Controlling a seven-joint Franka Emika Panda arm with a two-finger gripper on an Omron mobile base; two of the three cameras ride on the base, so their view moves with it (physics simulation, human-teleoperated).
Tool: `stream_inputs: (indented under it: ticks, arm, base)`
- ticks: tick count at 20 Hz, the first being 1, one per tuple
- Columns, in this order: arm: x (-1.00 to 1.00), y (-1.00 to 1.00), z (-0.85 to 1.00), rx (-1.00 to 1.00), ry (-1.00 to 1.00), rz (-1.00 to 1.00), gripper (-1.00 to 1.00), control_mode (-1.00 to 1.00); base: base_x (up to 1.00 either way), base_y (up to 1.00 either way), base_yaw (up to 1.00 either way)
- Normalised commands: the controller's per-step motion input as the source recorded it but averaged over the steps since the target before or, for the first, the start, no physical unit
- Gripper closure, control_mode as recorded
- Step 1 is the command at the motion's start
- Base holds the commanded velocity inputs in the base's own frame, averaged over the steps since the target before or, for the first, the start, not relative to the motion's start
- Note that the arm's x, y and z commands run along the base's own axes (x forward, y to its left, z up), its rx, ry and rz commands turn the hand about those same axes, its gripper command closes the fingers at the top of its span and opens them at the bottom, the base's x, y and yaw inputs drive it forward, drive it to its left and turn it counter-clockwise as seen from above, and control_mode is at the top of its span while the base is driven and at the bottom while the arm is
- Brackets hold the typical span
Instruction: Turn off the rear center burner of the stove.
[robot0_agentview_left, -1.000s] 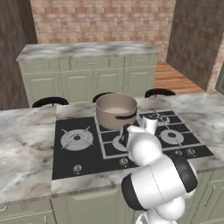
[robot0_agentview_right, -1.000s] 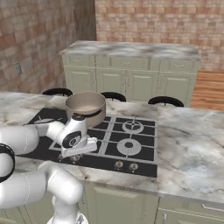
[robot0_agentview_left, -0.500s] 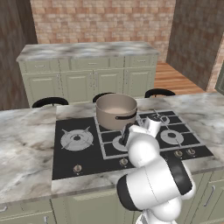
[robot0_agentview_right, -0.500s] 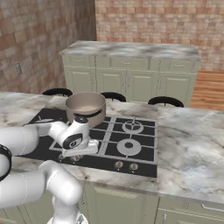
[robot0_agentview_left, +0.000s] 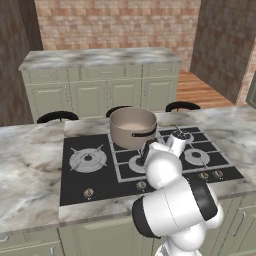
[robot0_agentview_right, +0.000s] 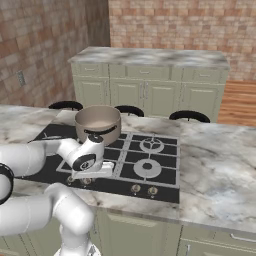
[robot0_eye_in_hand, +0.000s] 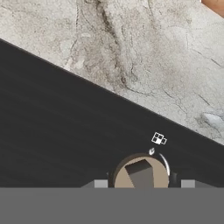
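At the front strip of the stove (robot0_agentview_left: 95, 172) we see the gripper (robot0_eye_in_hand: 141, 185) low over a silver knob (robot0_eye_in_hand: 141, 174), fingertips flanking it; clamped or just apart, we can't tell. A pot (robot0_agentview_left: 133, 127) sits behind. Whether the knob's been turned isn't visible, so no telling how far along.
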Motion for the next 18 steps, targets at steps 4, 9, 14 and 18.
stream_inputs:
  ticks: [4,9,14,18]
  arm:
    - [0.00,0.09,-0.20,-0.18,0.20,-0.91,1.00,-1.00]
    - [0.00,0.02,-0.24,-0.19,0.19,-0.93,1.00,-1.00]
    - [0.00,0.00,-0.33,-0.16,0.09,-0.98,1.00,-1.00]
    - [0.00,0.00,-0.36,-0.14,0.09,-0.99,1.00,-1.00]
  base:
    - [0.00,0.00,0.00]
    - [0.00,0.00,0.00]
    - [0.00,0.00,0.00]
    - [0.00,0.00,0.00]
